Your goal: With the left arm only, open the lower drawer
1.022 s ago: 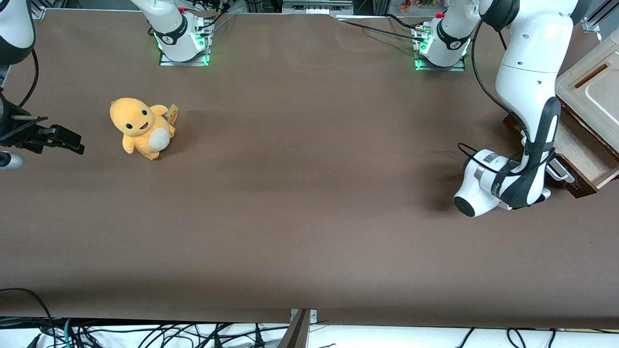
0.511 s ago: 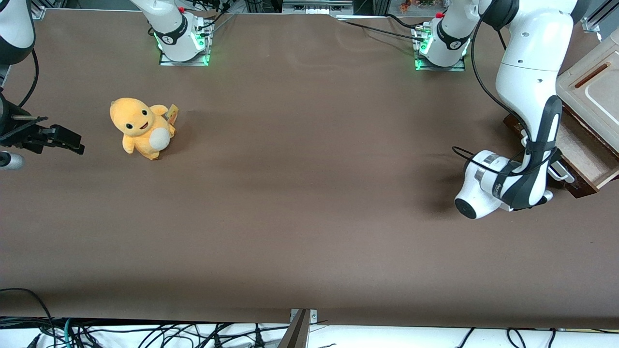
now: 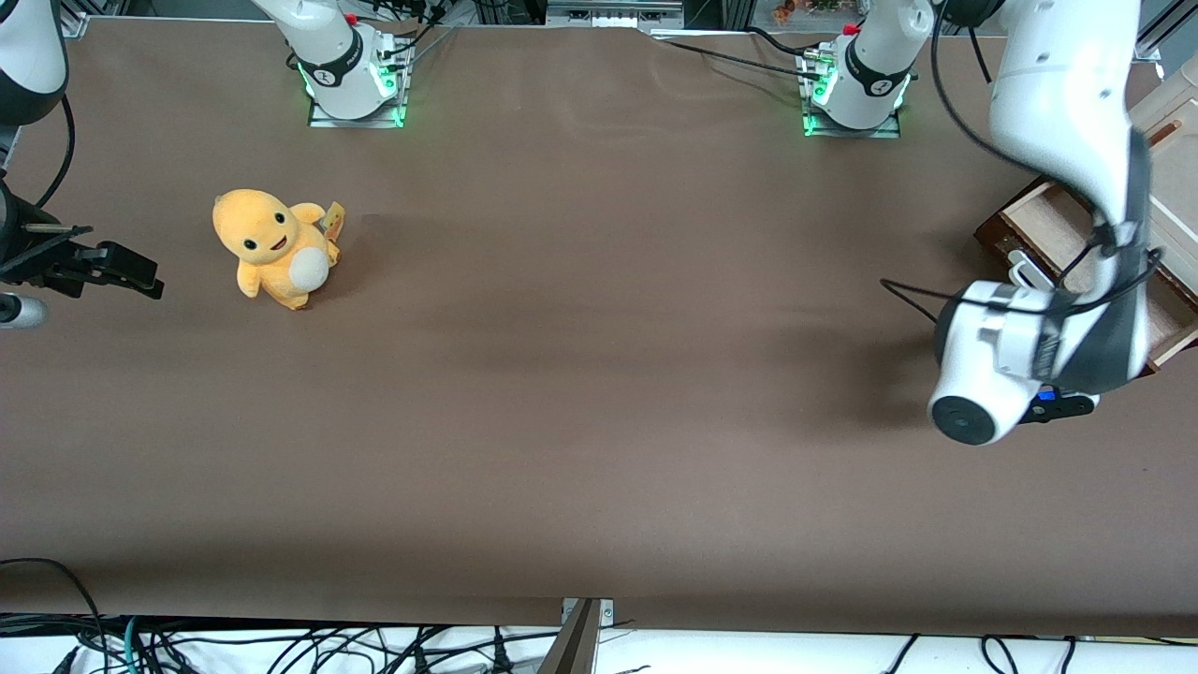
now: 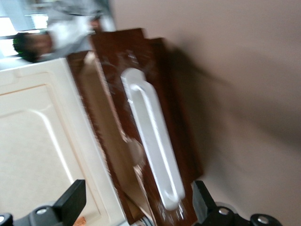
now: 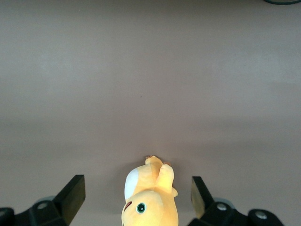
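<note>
— Where's the lower drawer (image 3: 1048,220)?

— At the table (image 3: 599,393) edge by my working arm, pulled out under the cream cabinet (image 4: 33,141).

— And the gripper (image 4: 136,207)?

— Fingers spread wide, gripping nothing, clear of the handle (image 4: 153,146); I judge the pull done.

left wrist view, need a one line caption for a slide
Open left gripper above the white bar handle of the pulled-out lower drawer, beside the cream cabinet top.

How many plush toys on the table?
1: yellow-orange plush toy toward the parked arm's end. Left arm's black pincer, open, hovers in front of the dark-brown-fronted lower drawer.
</note>
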